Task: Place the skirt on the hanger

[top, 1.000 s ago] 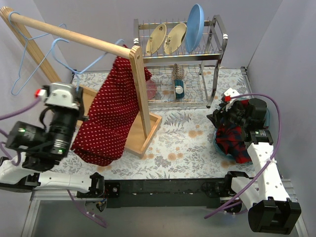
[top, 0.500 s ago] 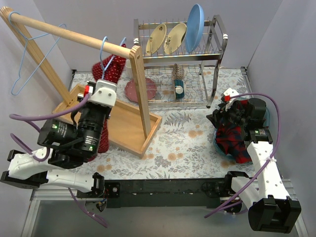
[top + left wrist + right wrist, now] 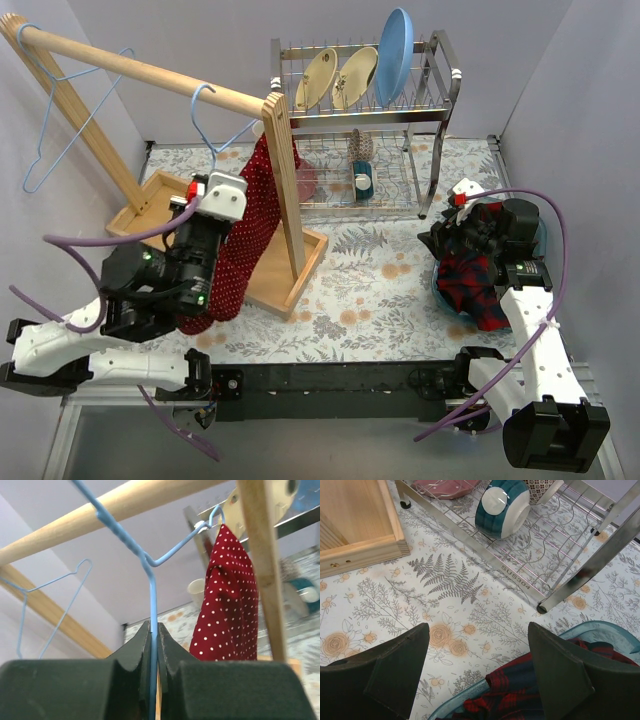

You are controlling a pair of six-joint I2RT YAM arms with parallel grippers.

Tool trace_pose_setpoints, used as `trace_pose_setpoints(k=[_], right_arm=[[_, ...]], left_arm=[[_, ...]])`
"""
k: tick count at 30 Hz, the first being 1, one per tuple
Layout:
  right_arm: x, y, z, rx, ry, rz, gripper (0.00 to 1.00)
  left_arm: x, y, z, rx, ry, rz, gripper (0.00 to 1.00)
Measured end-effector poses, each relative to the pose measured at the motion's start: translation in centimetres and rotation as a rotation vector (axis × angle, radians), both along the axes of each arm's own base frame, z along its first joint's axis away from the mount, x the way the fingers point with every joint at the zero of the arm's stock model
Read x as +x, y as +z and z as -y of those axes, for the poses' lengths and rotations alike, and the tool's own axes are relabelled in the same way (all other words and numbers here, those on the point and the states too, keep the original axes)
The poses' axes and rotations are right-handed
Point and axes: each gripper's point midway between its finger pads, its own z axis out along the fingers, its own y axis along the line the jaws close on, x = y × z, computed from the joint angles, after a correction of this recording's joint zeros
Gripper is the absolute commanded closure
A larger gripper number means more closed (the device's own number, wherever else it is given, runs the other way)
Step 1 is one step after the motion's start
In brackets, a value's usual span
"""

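Observation:
The skirt (image 3: 245, 235) is red with tiny white dots and hangs from one end of a blue wire hanger (image 3: 210, 125), next to the wooden rack's upright post (image 3: 285, 190). The hanger's hook curves over the wooden rod (image 3: 130, 68). My left gripper (image 3: 207, 183) is shut on the hanger's wire below the rod. In the left wrist view the wire (image 3: 152, 590) runs up from between the closed jaws (image 3: 153, 630), with the skirt (image 3: 227, 605) to its right. My right gripper (image 3: 479, 645) is open and empty over the basin's edge.
A plaid shirt (image 3: 475, 280) lies in a teal basin (image 3: 600, 630) under my right gripper. A second blue hanger (image 3: 45, 150) hangs at the rod's left end. The rack's wooden base tray (image 3: 270, 265) lies below. A metal dish rack (image 3: 440, 110) with plates and a bowl (image 3: 502, 505) stands behind.
My left gripper has swung right with the hanger. The hook is now over the rod, and the skirt hangs narrow beside the post. The right arm has not moved.

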Motion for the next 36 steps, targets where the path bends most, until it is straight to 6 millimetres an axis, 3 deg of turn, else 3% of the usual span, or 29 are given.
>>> trace_pose_setpoints(k=[3,6,10,25,30,36], right_arm=[[0.0,0.0,0.0,0.0,0.001,0.001,0.13],[-0.1,0.1,0.0,0.0,0.001,0.003,0.13],[-0.3,0.2,0.0,0.0,-0.001,0.011,0.13],[-0.4,0.3,0.0,0.001,0.006,0.017,0.13],[-0.4,0.4,0.0,0.002,0.008,0.017,0.13],[-0.6,0.2,-0.2,0.006,0.018,0.012,0.13]], left_arm=[[2.0,-1.0,0.1,0.051,0.056,-0.001,1.0],[6.2,-2.5,-0.7,0.1,0.138,-0.033,1.0],[10.2,-6.1,-1.0,0.126,0.162,-0.116,1.0],[9.6,-6.2,-2.2,-0.055,0.021,-0.083,1.0],[11.3,-6.6,-2.4,-0.065,0.033,-0.095,1.0],[13.7,-6.6,-4.2,-0.108,0.074,-0.093,1.0]])
